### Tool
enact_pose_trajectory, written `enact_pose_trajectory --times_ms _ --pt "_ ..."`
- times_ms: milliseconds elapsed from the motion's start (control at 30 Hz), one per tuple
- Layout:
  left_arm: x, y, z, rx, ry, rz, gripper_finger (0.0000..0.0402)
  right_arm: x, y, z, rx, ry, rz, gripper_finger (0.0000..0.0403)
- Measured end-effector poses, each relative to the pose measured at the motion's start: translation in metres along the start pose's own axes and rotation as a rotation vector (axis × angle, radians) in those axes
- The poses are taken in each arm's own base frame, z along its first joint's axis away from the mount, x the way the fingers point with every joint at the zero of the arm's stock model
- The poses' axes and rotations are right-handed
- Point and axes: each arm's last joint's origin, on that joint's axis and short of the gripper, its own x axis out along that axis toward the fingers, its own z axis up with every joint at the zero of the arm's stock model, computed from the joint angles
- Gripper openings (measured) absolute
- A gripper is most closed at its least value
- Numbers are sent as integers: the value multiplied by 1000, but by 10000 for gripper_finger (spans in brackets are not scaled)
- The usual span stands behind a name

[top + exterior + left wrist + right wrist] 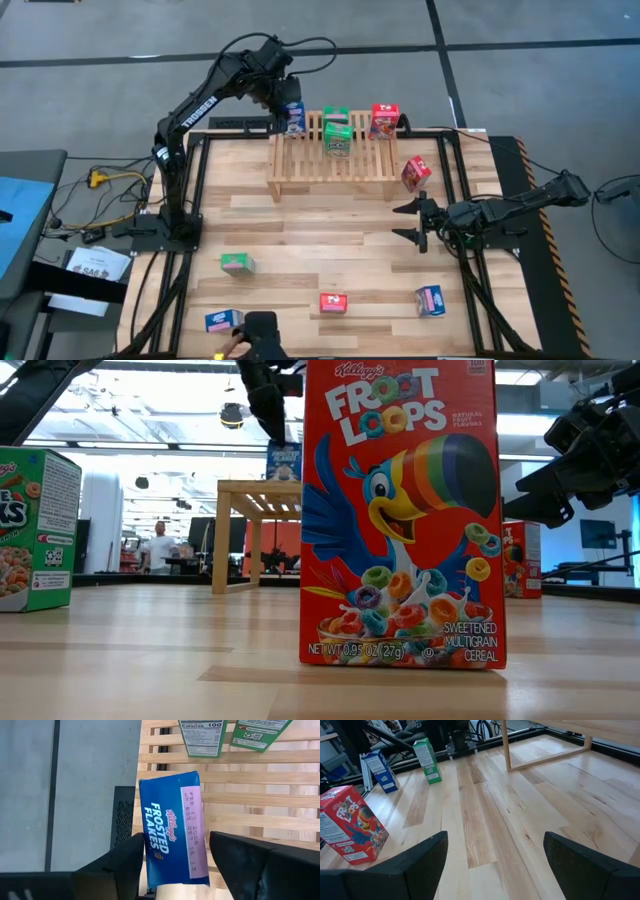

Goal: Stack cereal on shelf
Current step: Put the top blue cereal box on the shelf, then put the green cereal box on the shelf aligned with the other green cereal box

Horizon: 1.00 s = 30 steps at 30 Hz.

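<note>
Left gripper (172, 865) at the upper left of the high view, over the rack's left end: fingers part open, flanking the blue Frosted Flakes cardboard box (174, 827) standing on the light-wood slatted shelf (260, 795); small gaps show, so it looks released, not gripped. Step in hand: placing that box. Next: lift straight off without tipping it. Right gripper (417, 222) waits wide open, empty, centre-right of the high view.

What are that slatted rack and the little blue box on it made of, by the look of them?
The rack looks like pale, unpainted wood: grain shows along its parallel slats. The blue box seems to be thin printed cardboard, slightly glossy, with sharp folded edges and a stamped date panel. The table also appears to be wood planks.
</note>
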Motion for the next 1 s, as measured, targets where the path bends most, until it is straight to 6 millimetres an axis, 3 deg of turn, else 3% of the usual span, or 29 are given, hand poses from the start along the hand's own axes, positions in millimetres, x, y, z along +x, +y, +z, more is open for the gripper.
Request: enact_pose_trajectory --times_ms 333,600,833,1000 --pt "-3 1 1 5 -5 14 227 0 0 0 -1 0 0 354" --pt "-45 -6 -2 6 -37 89 227 0 0 0 -4 0 0 354" --pt "-71 -40 -11 -87 73 -12 227 0 0 0 -4 0 0 354" --pt "-85 -76 -3 -47 23 -111 227 0 0 0 -4 0 0 354"
